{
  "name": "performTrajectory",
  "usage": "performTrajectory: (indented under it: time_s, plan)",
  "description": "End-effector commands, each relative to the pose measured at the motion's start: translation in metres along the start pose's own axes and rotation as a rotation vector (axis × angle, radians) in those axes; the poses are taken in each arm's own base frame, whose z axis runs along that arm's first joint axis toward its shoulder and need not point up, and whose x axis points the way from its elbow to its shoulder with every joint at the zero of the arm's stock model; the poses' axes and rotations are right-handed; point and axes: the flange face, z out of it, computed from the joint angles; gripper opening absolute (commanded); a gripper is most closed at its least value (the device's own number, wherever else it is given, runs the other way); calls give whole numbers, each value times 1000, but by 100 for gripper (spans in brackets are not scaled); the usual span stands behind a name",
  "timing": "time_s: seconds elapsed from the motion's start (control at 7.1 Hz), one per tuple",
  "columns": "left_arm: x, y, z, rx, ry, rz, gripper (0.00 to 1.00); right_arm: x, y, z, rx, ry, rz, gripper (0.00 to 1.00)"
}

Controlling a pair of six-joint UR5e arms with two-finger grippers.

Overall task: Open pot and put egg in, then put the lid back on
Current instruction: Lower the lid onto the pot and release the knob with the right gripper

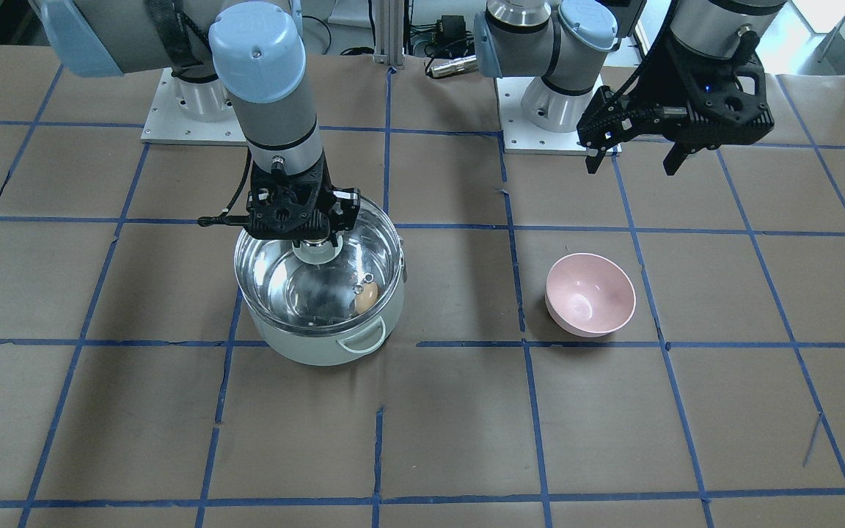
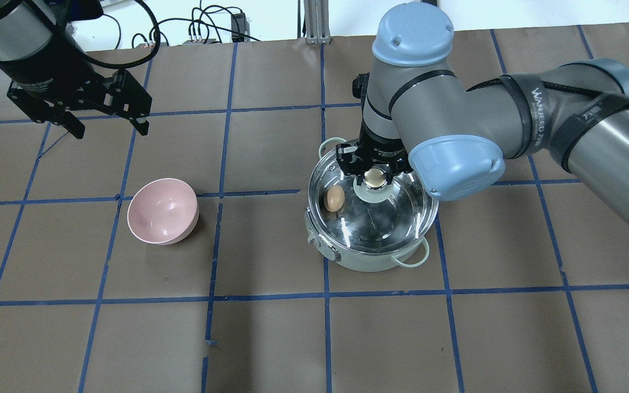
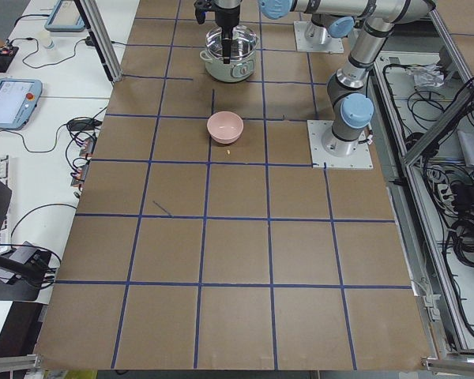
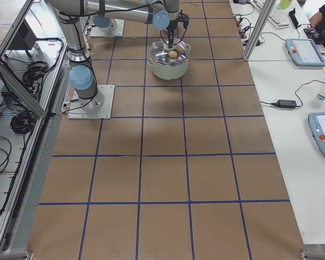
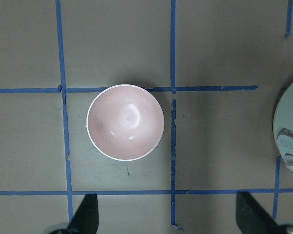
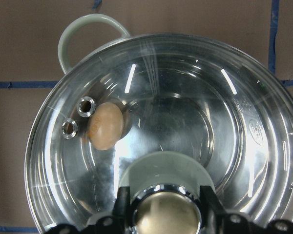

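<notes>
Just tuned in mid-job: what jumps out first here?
The right gripper grips the lid by its knob at the pot, with the egg visible through the glass. On the robot's left side sits an empty pink bowl, the open left gripper hovering beyond it.

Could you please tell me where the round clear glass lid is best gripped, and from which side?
Grip the cream-gold knob at its centre, from straight above. The lid lies level over the pale mint-green pot; its glass is wide and smooth, and only the knob stands up. The right gripper is shut on it so.
</notes>
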Motion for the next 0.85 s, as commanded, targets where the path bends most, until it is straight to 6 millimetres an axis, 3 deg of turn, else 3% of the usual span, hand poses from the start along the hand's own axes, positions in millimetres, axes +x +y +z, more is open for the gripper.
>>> performTrajectory:
  time_s: [0.0, 0.42, 0.7]
  plan:
    - [0, 0, 0, -1, -2, 0, 100, 0, 0, 0, 1, 1, -9, 42]
    - [0, 0, 0, -1, -2, 0, 100, 0, 0, 0, 3, 3, 0, 54]
    - [0, 0, 0, -1, -2, 0, 100, -2, 1, 0, 2, 1, 4, 55]
